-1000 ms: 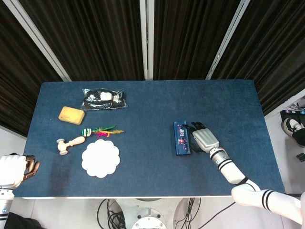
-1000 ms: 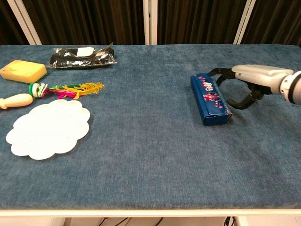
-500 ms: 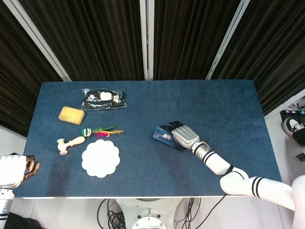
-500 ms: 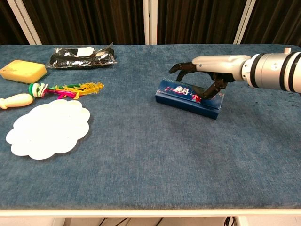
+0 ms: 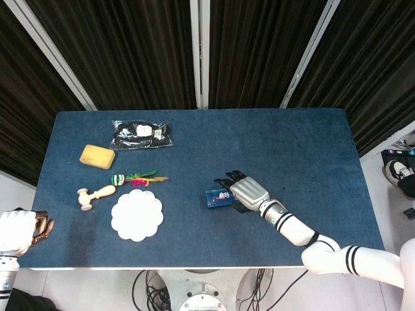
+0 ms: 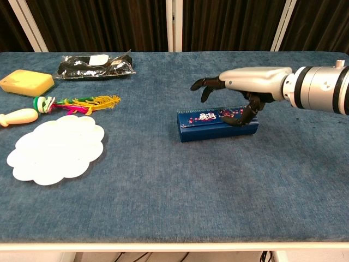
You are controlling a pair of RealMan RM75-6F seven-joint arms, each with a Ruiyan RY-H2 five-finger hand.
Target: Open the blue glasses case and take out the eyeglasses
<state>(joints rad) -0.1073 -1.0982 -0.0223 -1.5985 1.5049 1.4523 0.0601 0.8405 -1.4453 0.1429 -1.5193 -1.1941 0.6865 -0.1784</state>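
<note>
While I compare with a second ago, I see the case [image 6: 217, 123] has turned: it was lying lengthwise beside my right hand [image 6: 248, 82], and now it lies crosswise, nearer to the plate [image 6: 54, 146] than before. The lid is not open yet, so I judge the turn only prepares a better side for opening. My right hand hovers over the right end of the case with fingers spread; the thumb touches its top, but it grips nothing. My left hand [image 5: 19, 228] rests far left of the case, off the table edge, fingers curled in on nothing. The case is a long, hard blue box with a flower print, standing on soft blue cloth [image 6: 180, 185]. The plate looks thin, white and scalloped.
</note>
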